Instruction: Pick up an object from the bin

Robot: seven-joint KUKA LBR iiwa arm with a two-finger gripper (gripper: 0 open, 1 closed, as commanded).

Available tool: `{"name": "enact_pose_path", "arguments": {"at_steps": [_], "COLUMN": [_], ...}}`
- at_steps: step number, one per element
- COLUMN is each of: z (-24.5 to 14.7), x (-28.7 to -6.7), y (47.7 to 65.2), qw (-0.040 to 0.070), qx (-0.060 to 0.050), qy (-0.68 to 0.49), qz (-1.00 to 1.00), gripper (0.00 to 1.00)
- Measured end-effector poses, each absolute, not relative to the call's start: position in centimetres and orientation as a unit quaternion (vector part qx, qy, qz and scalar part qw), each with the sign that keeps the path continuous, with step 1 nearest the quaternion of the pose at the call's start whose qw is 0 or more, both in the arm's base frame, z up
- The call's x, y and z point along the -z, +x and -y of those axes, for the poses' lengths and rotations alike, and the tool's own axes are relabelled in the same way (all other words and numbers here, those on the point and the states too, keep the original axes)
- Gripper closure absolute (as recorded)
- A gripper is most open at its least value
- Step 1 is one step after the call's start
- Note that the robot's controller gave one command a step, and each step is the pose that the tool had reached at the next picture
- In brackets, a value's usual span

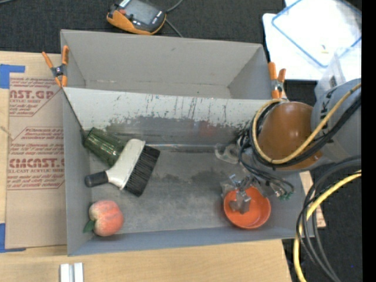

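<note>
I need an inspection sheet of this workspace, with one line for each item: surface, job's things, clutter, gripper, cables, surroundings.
Surface: grey metal bin, floor scuffed, back wall streaked.
Job's things: shallow round orange dish in the bin's lower right corner, under the gripper.
Clutter: dark green bottle at the left; white-backed brush with black bristles beside it; peach-coloured toy fruit alone in the lower left corner.
Gripper: two-finger gripper low over the orange dish; nothing seen held.
Cables: yellow and black cables looping round the arm at the right.
Surroundings: orange and black handheld device beyond the back wall; clear blue-rimmed lid at the upper right.
</note>
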State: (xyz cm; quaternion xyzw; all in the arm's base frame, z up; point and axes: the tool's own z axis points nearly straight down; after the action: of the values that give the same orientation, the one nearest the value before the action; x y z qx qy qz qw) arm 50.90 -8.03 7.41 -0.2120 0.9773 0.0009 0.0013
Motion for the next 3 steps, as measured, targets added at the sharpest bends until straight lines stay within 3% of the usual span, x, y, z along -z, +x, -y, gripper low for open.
{"name": "enact_pose_path", "arguments": {"at_steps": [1,3], "z": [8.0,7.8], "x": [-7.4,-14.6], "y": [50.9,50.7], "qw": [0.001,-0.002], "qx": [-0.001,-0.003], "qy": [-0.212,-0.212], "qz": [-0.977,-0.977], "gripper": [1.00,1.00]}}
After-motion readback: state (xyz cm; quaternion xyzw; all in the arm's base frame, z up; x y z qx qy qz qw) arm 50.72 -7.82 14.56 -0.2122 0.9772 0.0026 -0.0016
